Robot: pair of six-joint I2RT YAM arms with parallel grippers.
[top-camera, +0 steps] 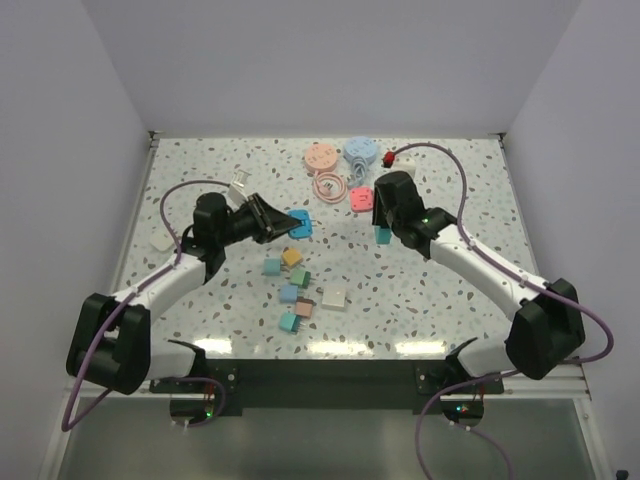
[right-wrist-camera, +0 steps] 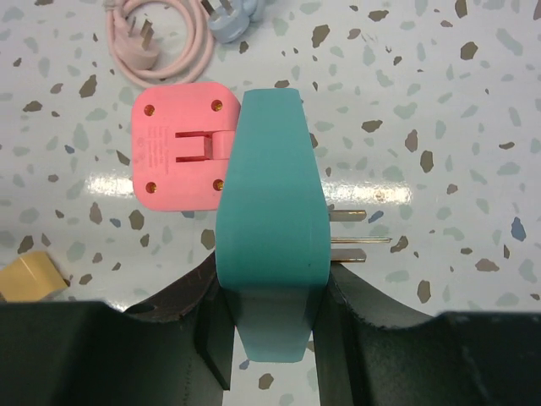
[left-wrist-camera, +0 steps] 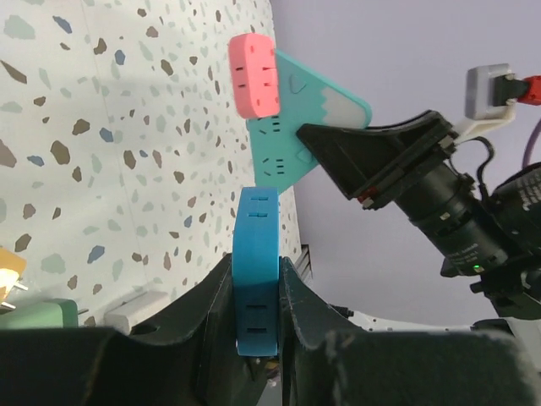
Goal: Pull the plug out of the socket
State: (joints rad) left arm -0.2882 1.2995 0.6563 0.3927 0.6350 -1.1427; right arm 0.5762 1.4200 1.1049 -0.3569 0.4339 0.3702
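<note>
1. The left pincer (left-wrist-camera: pixel 255 288) is clamped tight on a bright blue rectangular plastic plug (left-wrist-camera: pixel 255 220), gripping its two broad faces.
2. The right pincer (right-wrist-camera: pixel 270 313) is partly closed around a teal tapered plastic socket (right-wrist-camera: pixel 272 211), whose three metal prongs (right-wrist-camera: pixel 347 241) stick out bare to one side.
3. Plug and socket are apart, each in its own pincer, above the speckled bench (top-camera: pixel 200 160).
4. Plugged into the teal socket is one pink square adapter (right-wrist-camera: pixel 177 156), with one pink coiled cable (right-wrist-camera: pixel 161 76) farther out.
5. On the near side of the left pincer, between the arms, lie six small coloured blocks (top-camera: pixel 289 293) and one white block (top-camera: pixel 334 298).
</note>
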